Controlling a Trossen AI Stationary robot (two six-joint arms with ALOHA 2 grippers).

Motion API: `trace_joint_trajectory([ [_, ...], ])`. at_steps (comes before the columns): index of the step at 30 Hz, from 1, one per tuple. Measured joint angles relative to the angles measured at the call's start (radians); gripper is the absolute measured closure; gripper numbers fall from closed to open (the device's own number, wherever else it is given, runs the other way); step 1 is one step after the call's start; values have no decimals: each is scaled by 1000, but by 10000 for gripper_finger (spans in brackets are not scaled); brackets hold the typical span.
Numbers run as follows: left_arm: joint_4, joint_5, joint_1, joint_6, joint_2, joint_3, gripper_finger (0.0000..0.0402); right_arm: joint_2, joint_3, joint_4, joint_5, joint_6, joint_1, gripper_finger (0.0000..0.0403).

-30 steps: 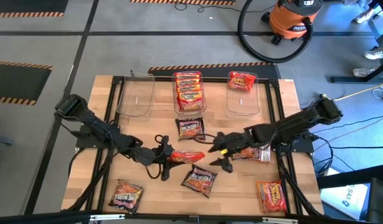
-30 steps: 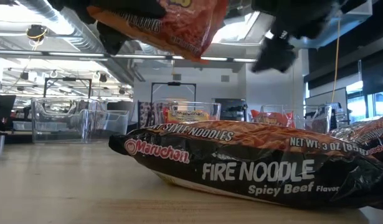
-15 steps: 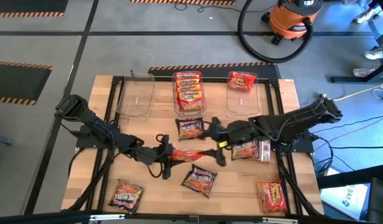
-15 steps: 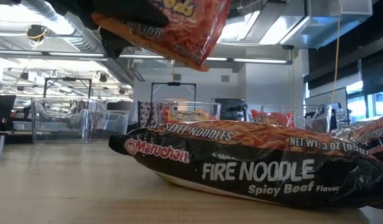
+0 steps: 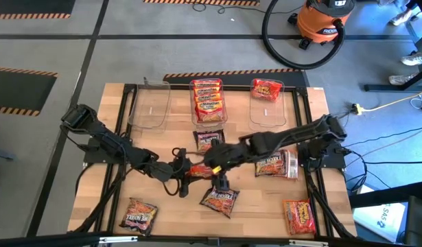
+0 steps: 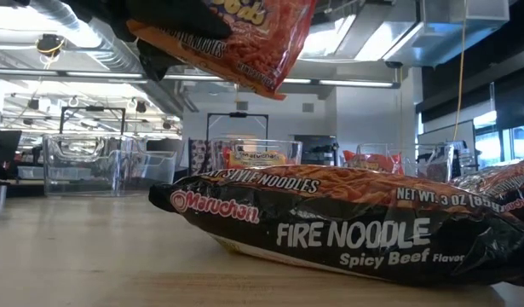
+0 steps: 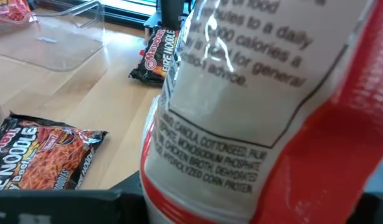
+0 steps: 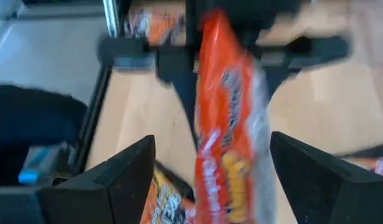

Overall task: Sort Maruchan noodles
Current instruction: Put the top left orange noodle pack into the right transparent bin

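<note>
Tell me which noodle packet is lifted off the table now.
The red-orange packet at the table's middle, shut in the left gripper. The right gripper, open, reaches around its other end. All other packets lie on the table or in tubs.

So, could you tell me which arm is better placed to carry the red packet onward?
The right: the right gripper is open around the red packet held up by the left gripper.

You are looking straight down on the whole table overhead; the low camera is sitting at tabletop level facing the room; both wrist cameras are crowding the red packet.
</note>
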Motion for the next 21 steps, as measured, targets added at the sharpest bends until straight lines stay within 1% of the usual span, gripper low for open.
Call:
trace_joint_trajectory([
  [5, -4, 1, 0, -15, 0, 0, 250, 36, -1, -9, -7, 1, 0, 110],
  [10, -4, 0, 0, -16, 0, 0, 250, 76, -1, 21, -6, 0, 0, 110],
  [14, 7, -1, 1, -15, -1, 0, 250, 96, -3, -5, 10, -1, -9, 110],
  [21, 5, 1, -3, 4, 0, 0, 249, 98, -3, -3, 13, -23, -16, 111],
])
